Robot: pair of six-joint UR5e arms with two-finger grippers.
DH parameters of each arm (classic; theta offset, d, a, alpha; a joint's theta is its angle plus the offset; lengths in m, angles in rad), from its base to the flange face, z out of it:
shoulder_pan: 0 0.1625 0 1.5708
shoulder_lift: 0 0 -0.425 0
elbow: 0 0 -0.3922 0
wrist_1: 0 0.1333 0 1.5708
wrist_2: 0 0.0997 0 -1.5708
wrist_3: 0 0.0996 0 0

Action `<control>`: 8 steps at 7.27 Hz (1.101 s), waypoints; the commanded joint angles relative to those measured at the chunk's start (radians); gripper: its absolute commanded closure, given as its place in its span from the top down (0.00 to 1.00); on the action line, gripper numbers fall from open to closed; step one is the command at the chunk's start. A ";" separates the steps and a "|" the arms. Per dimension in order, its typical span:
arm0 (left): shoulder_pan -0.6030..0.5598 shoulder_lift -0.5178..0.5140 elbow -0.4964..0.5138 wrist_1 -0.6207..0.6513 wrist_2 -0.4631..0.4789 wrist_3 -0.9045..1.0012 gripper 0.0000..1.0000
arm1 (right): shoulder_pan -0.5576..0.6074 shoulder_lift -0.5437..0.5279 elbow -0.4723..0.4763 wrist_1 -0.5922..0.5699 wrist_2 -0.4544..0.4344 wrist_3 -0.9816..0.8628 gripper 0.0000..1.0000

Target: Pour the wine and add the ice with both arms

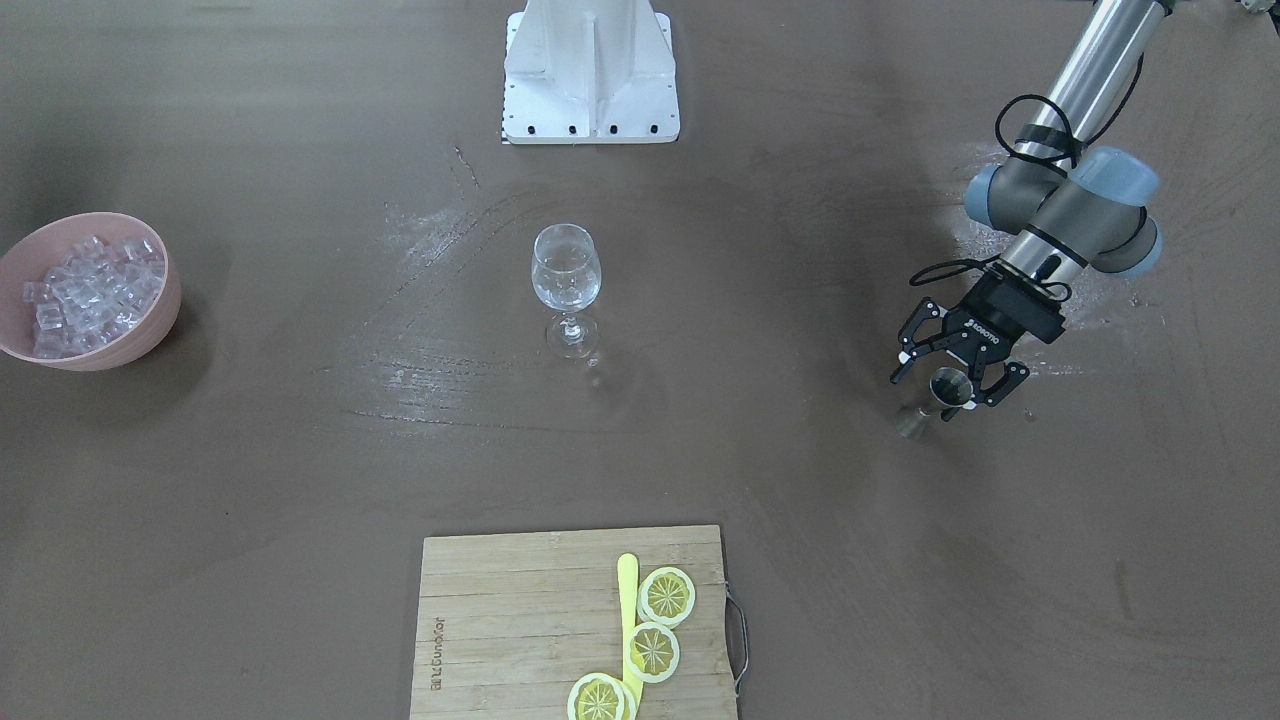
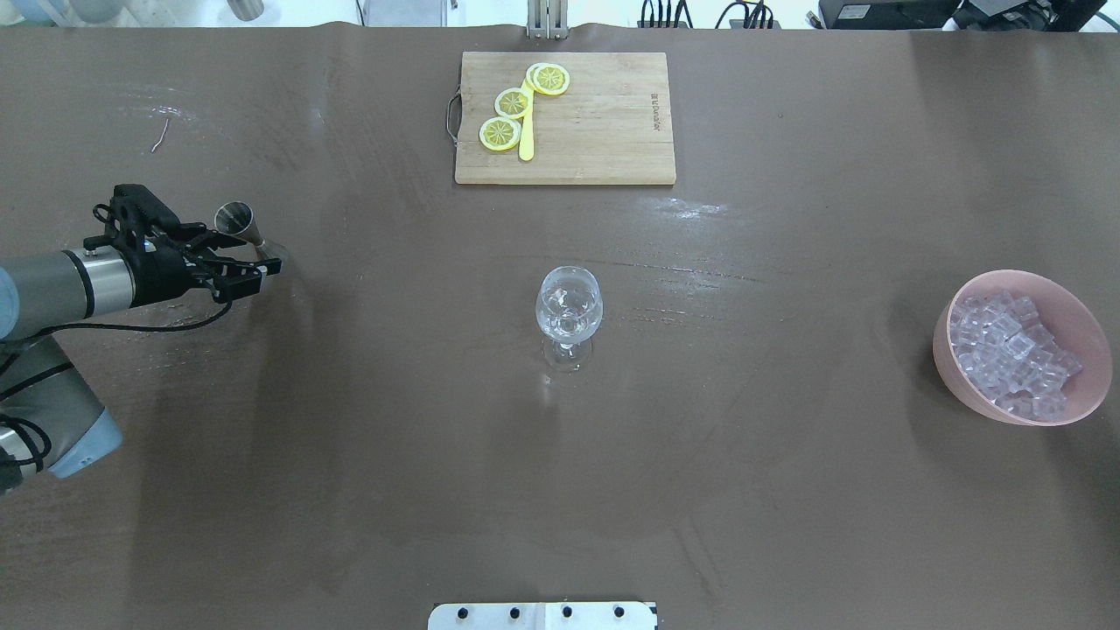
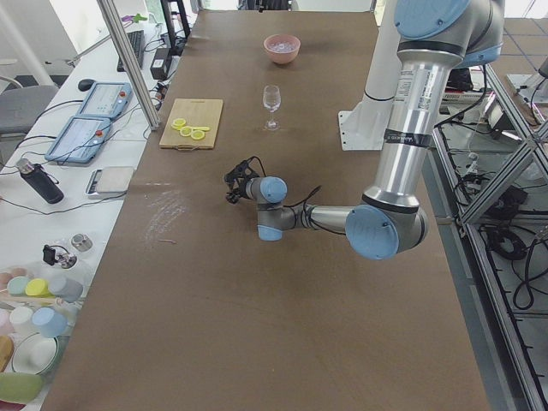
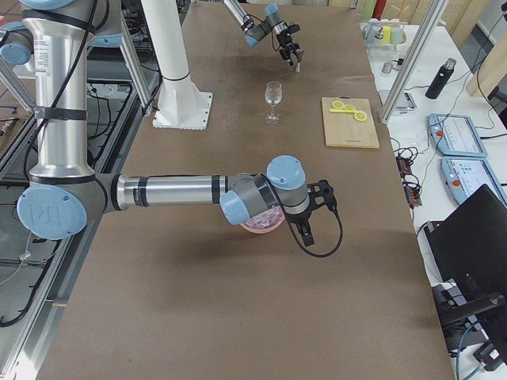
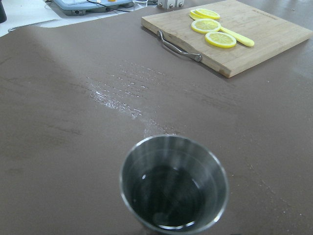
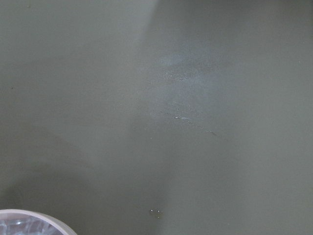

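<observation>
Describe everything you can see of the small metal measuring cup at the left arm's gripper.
The measuring cup is a jigger of shiny, steel-like metal, hourglass in form: an open round cup on top, a narrow waist, a flared base. It stands upright on the brown table, far to the robot's left of the wine glass. The upper cup seems to hold some dark liquid. The left gripper is around it, jaws open on either side; whether they touch it cannot be told.

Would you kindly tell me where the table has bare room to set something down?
Bare: between the wine glass and pink bowl, between glass and cutting board, between glass and left claw. Crowded: around the metal cup at that claw.
</observation>
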 commanded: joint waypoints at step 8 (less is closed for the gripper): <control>-0.001 0.000 -0.001 -0.002 -0.003 0.001 0.63 | 0.000 0.000 0.000 0.000 0.000 -0.001 1.00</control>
